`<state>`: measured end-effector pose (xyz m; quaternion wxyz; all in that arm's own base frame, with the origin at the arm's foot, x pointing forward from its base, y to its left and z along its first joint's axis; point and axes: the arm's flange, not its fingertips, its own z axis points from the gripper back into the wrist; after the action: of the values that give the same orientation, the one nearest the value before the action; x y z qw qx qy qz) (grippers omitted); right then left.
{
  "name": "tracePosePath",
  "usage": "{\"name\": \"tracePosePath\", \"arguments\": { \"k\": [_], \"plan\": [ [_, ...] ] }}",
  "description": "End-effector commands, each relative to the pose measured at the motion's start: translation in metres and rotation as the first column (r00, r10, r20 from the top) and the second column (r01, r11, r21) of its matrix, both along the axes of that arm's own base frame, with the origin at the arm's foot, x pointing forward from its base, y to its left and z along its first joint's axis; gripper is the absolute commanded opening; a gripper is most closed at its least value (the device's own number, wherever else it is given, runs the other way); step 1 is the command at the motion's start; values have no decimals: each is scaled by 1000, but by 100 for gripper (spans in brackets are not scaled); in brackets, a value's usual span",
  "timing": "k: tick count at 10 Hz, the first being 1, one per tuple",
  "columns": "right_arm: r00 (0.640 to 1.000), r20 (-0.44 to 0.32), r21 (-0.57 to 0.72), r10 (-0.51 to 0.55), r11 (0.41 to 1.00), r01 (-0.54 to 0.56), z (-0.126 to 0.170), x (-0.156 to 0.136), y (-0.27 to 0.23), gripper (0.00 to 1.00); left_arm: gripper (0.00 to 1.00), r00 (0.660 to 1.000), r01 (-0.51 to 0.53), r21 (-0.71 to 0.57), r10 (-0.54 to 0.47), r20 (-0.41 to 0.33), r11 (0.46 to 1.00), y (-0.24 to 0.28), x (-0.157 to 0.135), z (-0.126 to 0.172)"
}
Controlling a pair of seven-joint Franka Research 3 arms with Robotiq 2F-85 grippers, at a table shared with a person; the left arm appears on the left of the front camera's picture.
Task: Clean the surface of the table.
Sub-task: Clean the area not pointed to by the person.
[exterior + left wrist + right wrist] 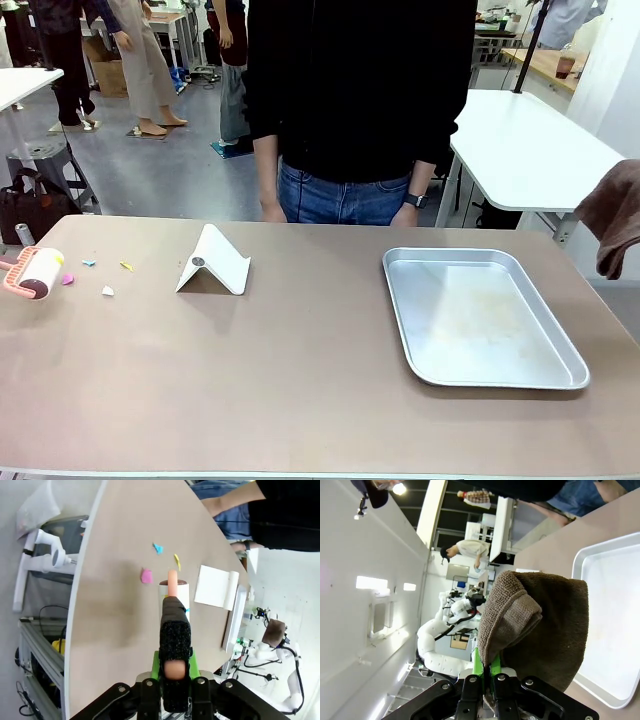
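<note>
Left hand [175,647] is clamped on the lint roller [40,272] at frame left, beside coloured scraps [88,263] on the tabletop [300,380]. Right hand [485,667] is clamped on a brown towel [540,625]. Recommend rolling flat, slowly, across the scraps.

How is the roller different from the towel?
The roller is white with a pink handle; the towel is brown. The roller is round; the towel hangs limp. The roller is near paper scraps; the towel near the tray. The left gripper grips one, the right gripper the other.
</note>
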<state>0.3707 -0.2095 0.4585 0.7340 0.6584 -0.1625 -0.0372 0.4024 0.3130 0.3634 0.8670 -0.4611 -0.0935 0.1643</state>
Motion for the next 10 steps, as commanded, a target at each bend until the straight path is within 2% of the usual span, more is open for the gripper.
{"name": "tracePosePath", "arguments": {
  "k": [1, 3, 4, 7, 10],
  "plan": [
    [1000, 12, -2, 0, 1000, 0, 5, -2, 0, 6, 22, 999, -36, 30, 37, -33, 999, -2, 3, -2],
    [1000, 12, -2, 0, 1000, 0, 5, -2, 0, 6, 22, 996, -59, 51, 63, -68, 997, -3, 5, -14],
    [1000, 12, -2, 0, 1000, 0, 5, -2, 0, 6, 22, 995, -80, 71, 83, -47, 994, -1, 5, -16],
    [1000, 12, -2, 0, 1000, 0, 5, -2, 0, 6, 22, 994, -77, 105, 68, 86, 991, -1, 5, -16],
    [1000, 12, -2, 0, 1000, 0, 5, -2, 0, 6, 22, 994, -52, 108, 41, 102, 993, -4, 6, -23]
  ]
}}
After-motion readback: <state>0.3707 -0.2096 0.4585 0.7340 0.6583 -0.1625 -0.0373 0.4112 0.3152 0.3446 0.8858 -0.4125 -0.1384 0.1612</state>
